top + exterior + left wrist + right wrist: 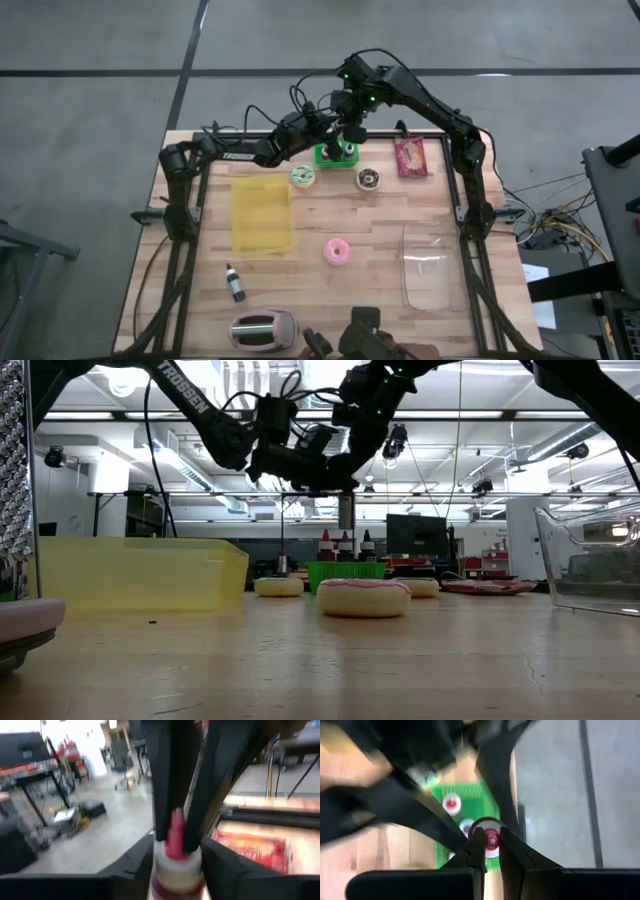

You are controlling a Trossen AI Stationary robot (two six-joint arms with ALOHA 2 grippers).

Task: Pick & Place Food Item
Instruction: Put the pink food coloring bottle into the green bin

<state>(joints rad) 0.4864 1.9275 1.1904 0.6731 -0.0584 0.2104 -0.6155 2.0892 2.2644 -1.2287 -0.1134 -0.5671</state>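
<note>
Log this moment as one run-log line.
right gripper: shut on red bottle cap | left gripper: around bottle | above green basket

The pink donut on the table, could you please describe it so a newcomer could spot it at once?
Start from the wooden table in the high view and find the yellow bin and the clear container. The pink donut lies alone between them. The other two donuts, white-green and chocolate, sit farther back by the green basket.

You see a matt, pale wooden table [380, 215] with visible plank grain. At three o'clock sits a clear, glossy plastic container [433, 265]; at nine, a translucent yellow bin [262, 216], probably plastic.
</note>
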